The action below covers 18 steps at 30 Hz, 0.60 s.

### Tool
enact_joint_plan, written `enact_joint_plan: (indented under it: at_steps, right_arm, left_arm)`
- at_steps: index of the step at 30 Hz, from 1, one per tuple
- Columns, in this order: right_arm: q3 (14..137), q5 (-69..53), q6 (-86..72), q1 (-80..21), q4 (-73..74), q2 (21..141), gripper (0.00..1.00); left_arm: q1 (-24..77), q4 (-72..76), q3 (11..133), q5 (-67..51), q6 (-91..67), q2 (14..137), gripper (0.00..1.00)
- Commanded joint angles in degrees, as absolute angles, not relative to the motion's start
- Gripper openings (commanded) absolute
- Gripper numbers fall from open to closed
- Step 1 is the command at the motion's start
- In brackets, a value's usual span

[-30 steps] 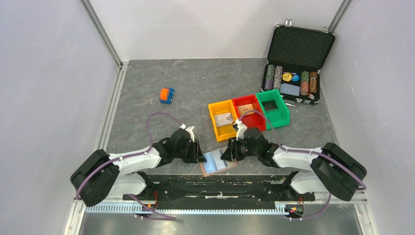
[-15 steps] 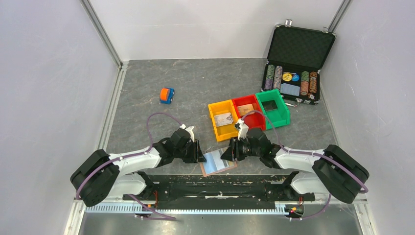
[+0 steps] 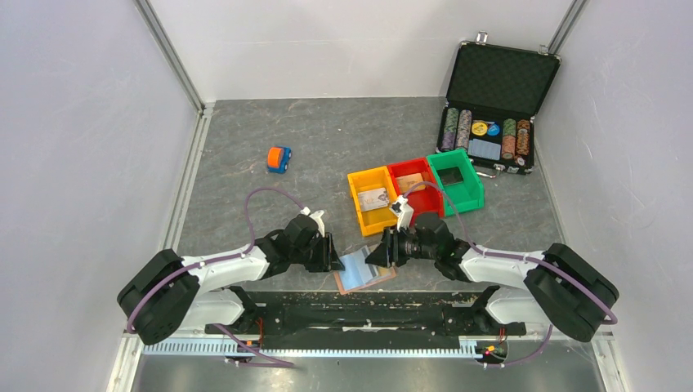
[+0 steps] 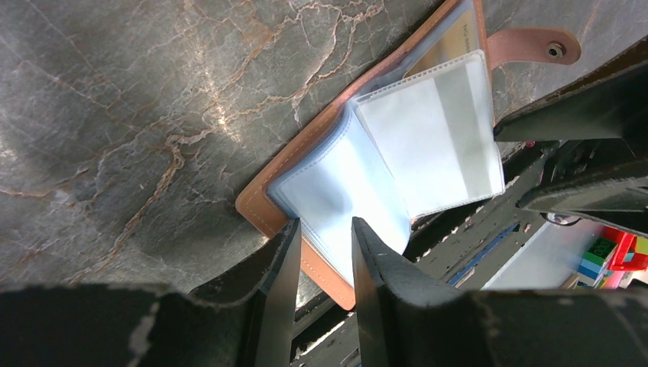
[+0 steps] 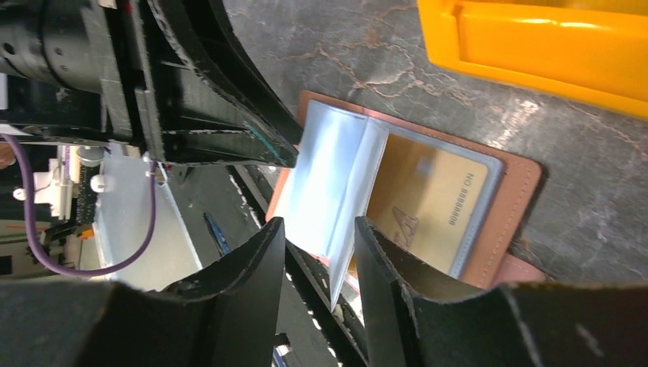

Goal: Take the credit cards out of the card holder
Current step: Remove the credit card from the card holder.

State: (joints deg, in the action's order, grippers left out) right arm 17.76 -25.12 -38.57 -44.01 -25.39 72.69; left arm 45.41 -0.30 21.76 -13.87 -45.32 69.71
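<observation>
The card holder (image 3: 364,273) lies open at the table's near edge, with a reddish-brown cover and pale clear pockets (image 4: 428,138). A yellow-orange credit card (image 5: 428,202) sits in a pocket on its right half and shows as a gold edge in the left wrist view (image 4: 451,46). My left gripper (image 3: 337,255) is closed narrowly over the holder's left edge (image 4: 325,223), cover and pockets between the fingers. My right gripper (image 3: 377,255) is slightly open (image 5: 319,222), with a raised clear pocket leaf (image 5: 344,229) standing between its jaws.
Yellow (image 3: 356,200), red (image 3: 425,202) and green (image 3: 470,192) bins stand just behind the holder; the yellow and red ones each hold a card. An open black chip case (image 3: 494,106) is at the back right. A small toy car (image 3: 279,159) is at mid left.
My right gripper has risen slightly over the holder. The left arm and the holder have not visibly moved.
</observation>
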Motion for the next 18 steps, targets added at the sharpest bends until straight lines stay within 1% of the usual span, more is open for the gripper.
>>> enact_joint_plan:
  at_steps: [1,18]
  right_arm:
    - [18.0,-28.3,-40.5,-44.2,-30.2,72.7,0.41]
    - [20.0,-29.0,-44.4,-48.3,-36.1,78.2,0.41]
  left_arm:
    - [45.6,-1.0,21.2,-11.7,-43.8,69.9,0.38]
    - [45.5,-2.8,21.4,-10.6,-45.7,66.9,0.39]
